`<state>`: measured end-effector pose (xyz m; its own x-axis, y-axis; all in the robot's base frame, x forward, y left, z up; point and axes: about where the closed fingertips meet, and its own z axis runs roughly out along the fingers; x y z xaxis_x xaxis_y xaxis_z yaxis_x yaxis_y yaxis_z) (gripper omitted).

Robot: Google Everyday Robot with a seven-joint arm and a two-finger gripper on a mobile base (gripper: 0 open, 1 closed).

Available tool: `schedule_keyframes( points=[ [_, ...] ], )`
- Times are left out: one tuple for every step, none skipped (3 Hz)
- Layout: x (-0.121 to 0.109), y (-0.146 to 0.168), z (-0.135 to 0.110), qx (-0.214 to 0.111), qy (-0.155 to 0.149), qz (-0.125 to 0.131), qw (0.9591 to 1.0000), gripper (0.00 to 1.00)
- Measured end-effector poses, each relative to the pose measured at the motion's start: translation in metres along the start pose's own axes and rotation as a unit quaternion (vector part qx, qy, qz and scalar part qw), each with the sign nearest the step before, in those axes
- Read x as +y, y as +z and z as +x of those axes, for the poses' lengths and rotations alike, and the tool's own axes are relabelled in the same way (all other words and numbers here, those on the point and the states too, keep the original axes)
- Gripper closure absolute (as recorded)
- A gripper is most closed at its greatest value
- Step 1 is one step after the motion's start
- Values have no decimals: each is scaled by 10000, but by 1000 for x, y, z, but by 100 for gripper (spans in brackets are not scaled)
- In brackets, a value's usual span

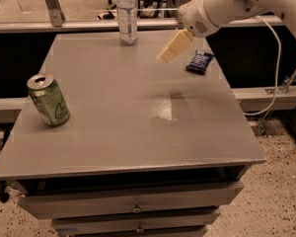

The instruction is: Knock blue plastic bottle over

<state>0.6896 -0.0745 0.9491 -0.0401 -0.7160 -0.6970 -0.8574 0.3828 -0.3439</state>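
Bottle upright at table's far edge, long axis vertical, cap up. Gripper hovers to its right, apart, claw open, empty.

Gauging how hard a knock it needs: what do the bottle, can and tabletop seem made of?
The blue plastic bottle: clear plastic; background shows through. The green soda can: likely aluminium, shiny rim. The table: matte grey, maybe painted or laminate, slight glare. The gripper hovers right of the bottle.
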Motion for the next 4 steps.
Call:
schedule_keyframes(
  points=[
    [-33, 34, -16, -630, 295, 289, 9972, 0],
    [-69, 73, -28, -1178, 621, 454, 9901, 0],
    [-95, 108, -36, -1576, 847, 485, 9827, 0],
    [-108, 143, -48, -1858, 1031, 355, 9765, 0]
  ],
)
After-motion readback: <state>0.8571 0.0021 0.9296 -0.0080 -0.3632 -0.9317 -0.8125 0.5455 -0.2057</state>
